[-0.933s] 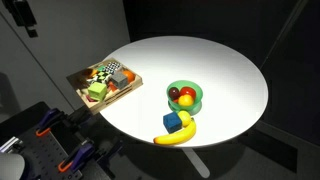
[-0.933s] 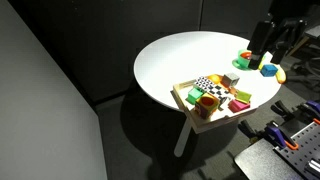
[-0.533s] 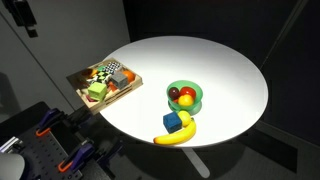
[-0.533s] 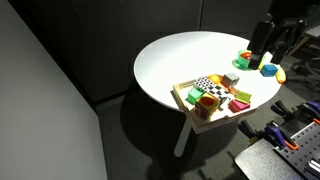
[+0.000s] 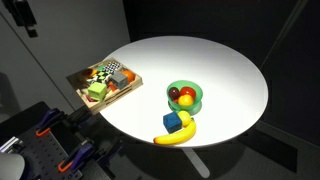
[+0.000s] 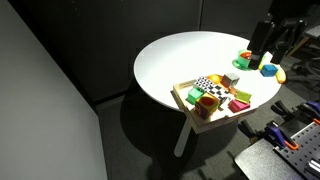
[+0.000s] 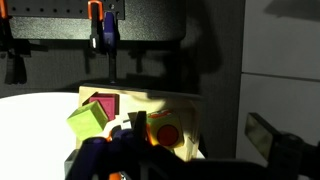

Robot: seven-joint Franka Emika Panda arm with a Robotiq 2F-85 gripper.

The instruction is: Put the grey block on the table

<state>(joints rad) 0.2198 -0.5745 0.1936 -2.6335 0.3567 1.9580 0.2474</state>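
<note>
The grey block (image 5: 128,76) sits in the wooden tray (image 5: 92,102) of toys at the rim of the round white table (image 5: 215,70); it also shows in an exterior view (image 6: 230,79). My gripper (image 6: 270,50) hangs above and off the table edge, apart from the tray. In the wrist view its fingers (image 7: 200,135) are spread and hold nothing. That view shows the tray (image 7: 185,105) with a green block and a red-dotted yellow block. I cannot make out the grey block there.
A green bowl (image 5: 192,104) of fruit, a blue cube (image 5: 175,122) and a banana (image 5: 176,136) lie near the table's front edge. Clamps and a black perforated bench (image 5: 40,150) stand beside the table. Dark walls surround it.
</note>
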